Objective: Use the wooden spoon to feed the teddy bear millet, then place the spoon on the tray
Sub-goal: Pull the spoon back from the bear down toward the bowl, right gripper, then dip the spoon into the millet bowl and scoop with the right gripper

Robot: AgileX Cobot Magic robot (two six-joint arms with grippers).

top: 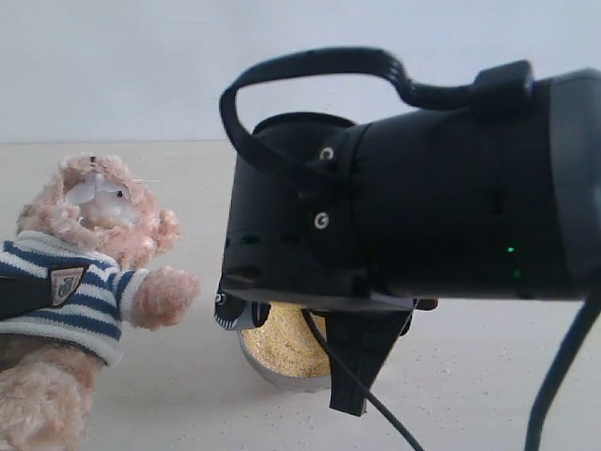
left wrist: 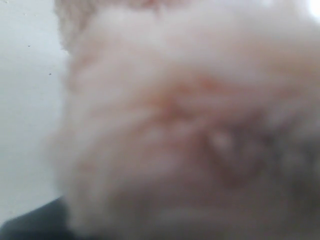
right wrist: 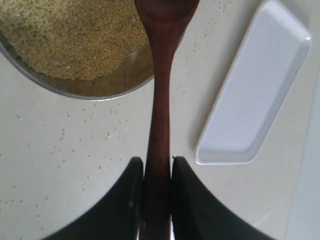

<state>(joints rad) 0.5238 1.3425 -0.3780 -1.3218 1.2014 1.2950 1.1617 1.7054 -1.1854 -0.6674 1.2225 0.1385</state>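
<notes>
Right arm: black housing just before the lens, filling the exterior view above the steel bowl of millet. Right gripper: jaws clamped on the handle of the wooden spoon, near its tail end. The spoon's head reaches past the bowl's rim and is cut off by the frame, so whether it carries grain cannot be told. Tray: white, just beside the spoon on the side away from the bowl; loose grains dot the table. Teddy bear: left of the bowl, face tilted up, one paw out toward it. Left gripper: blurred fur fills its camera view, so its state cannot be told. Handling, as judged: the spoon is light, stiff and smooth, liable to twist in a narrow pinch; keep the hold far back and the head level, since millet pours off at any tilt
</notes>
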